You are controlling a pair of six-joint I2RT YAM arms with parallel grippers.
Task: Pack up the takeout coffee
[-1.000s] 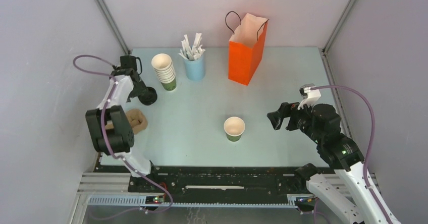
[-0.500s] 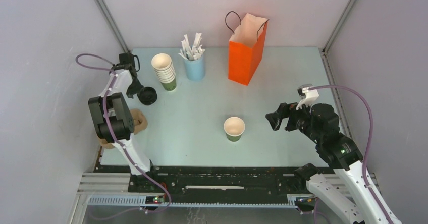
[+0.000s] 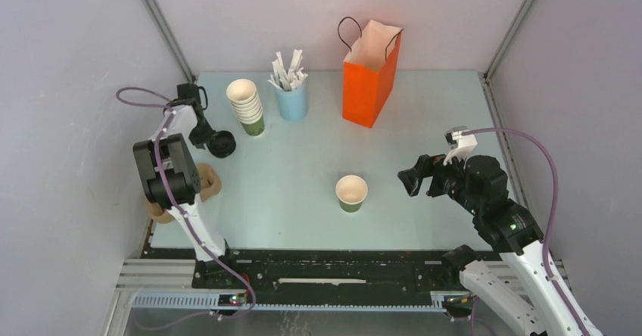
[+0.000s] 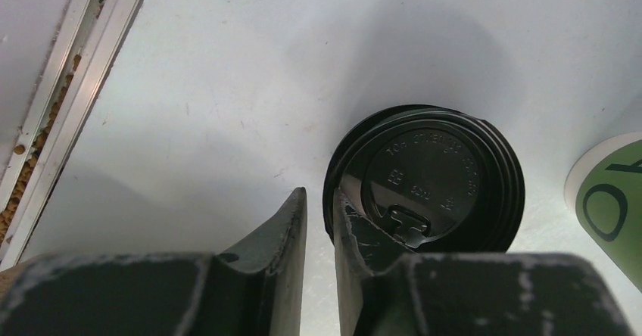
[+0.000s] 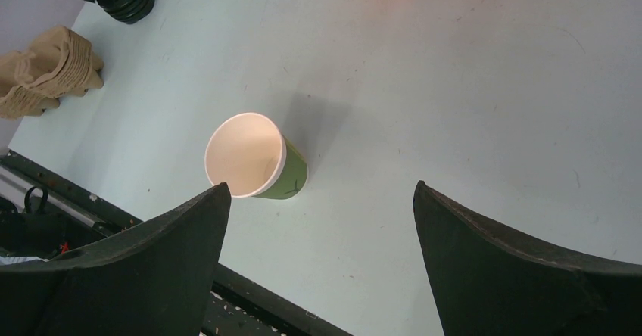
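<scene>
Ahead of the right gripper (image 5: pixel 322 188), in line with the gap between its fingers: green paper cup (image 5: pixel 253 157), upright on the table (image 5: pixel 469 109), cream inside, open-topped.
Right gripper: fingers spread wide, short of the cup.
At the left gripper (image 4: pixel 319 194) tips: stack of black lids (image 4: pixel 431 177), flat on the table, well apart from the cup.
Left gripper: fingers nearly together, one outside the top lid's rim, one over it; whether they pinch it cannot be told.
Right of the left gripper, beside the lids: stack of cream-and-green cups (image 4: pixel 609 207).
Beyond the right gripper: orange paper bag (image 3: pixel 371 75), upright.
</scene>
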